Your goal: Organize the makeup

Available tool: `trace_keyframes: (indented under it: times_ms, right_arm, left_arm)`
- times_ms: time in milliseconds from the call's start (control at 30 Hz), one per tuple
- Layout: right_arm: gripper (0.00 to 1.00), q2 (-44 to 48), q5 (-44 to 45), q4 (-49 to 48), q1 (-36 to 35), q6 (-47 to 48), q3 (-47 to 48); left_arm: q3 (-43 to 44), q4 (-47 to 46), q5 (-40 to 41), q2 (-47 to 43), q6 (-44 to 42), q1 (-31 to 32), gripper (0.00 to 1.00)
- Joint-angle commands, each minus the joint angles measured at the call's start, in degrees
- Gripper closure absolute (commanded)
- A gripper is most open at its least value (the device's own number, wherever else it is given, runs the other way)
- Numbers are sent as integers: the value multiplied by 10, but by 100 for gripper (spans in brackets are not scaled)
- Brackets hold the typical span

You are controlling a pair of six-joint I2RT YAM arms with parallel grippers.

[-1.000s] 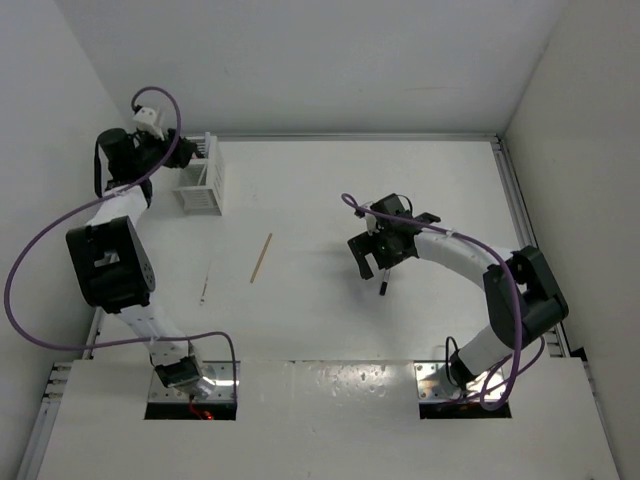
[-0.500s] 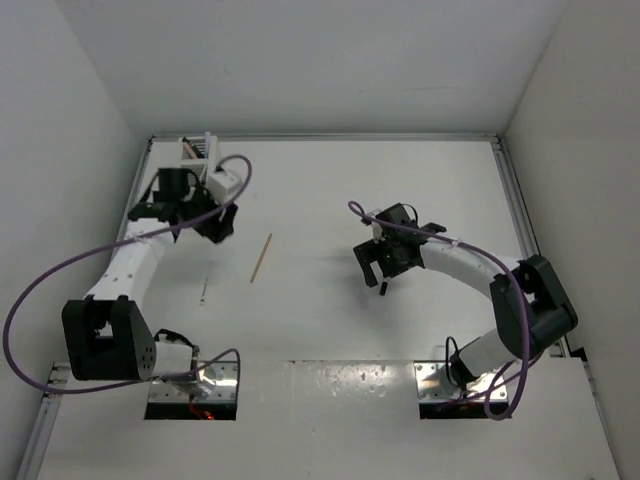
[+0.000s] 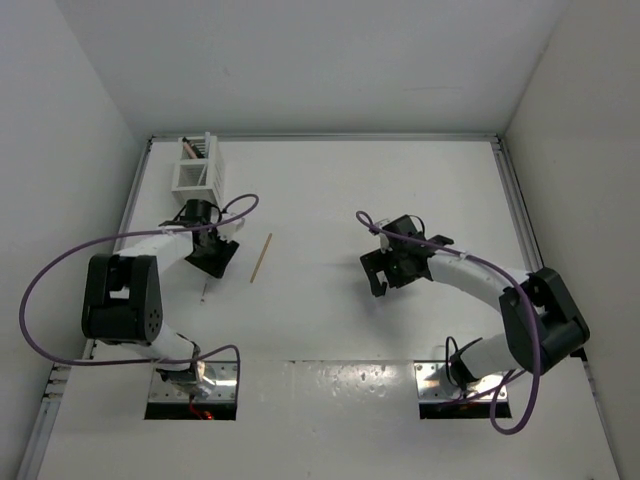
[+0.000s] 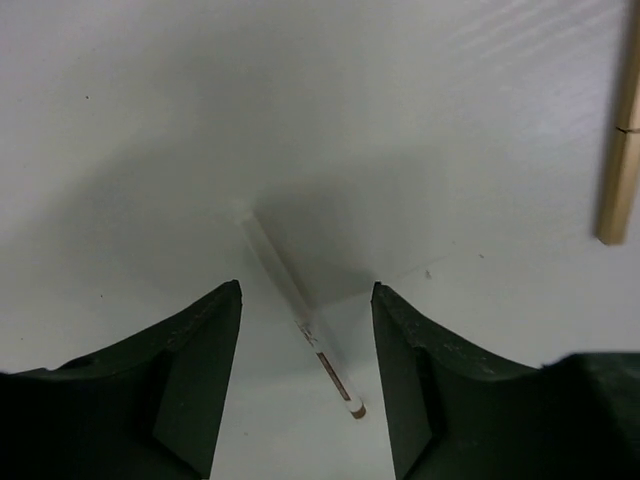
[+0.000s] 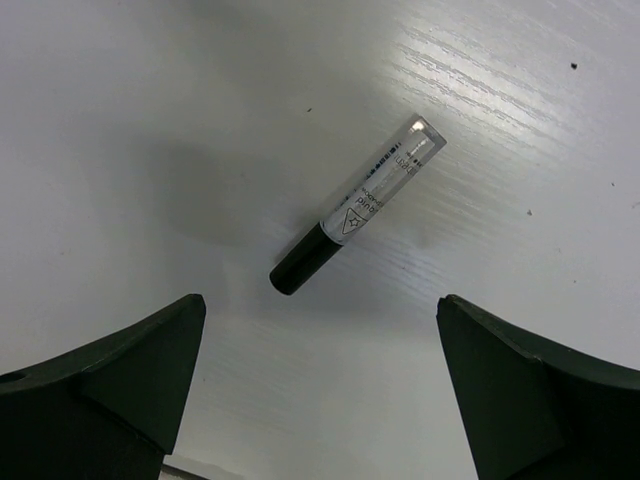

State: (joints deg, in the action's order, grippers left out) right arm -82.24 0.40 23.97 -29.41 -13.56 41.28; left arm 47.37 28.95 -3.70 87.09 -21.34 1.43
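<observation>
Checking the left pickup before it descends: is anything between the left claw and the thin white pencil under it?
Nothing visible does. The left claw is open right above the white pencil, which lies in line with the gap between its jaws. The tan wooden stick lies off to one side, apart.

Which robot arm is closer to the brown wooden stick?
Left. The left gripper hovers just left of the wooden stick, over a thin white pencil. The right gripper is far off to its right, above a black-capped clear tube.
</observation>
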Motion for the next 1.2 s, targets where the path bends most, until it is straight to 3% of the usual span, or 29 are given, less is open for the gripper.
trace_keyframes:
  times_ms: [0,67,167,200,300,333,500,667,833,967,1167]
  right_arm:
    - [0,23,14,-21,-3,-16,-8]
    - [0,26,19,-21,-2,-16,-8]
    - [0,29,25,-19,-3,-9,-7]
    - [0,31,27,-16,-4,-8,-5]
    - [0,30,33,-16,-3,-2,-2]
    - [0,30,34,-16,-4,-1,-1]
    - [0,23,33,-16,-3,0,5]
    - [0,14,32,-16,-2,1,11]
    - [0,4,25,-19,-4,7,18]
    - [0,-15,19,-26,-2,13,32]
    - [0,-49,13,-29,-2,17,65]
  left_arm:
    - [-9,-47,52,33,24,4,41]
    - [-9,-53,61,50,29,-2,42]
    - [-9,-53,61,78,42,-8,55]
    - [-14,-53,56,78,42,-8,70]
    - [-14,-53,34,84,55,-8,98]
    - [-14,-47,25,84,55,-8,100]
    - [22,-14,-10,42,61,-8,100]
    - [146,57,-111,-14,61,-8,100]
    - [283,60,-159,-59,61,-17,100]
    - [372,-54,-184,-58,110,-61,100]
    - [339,-292,-191,1,211,-107,100]
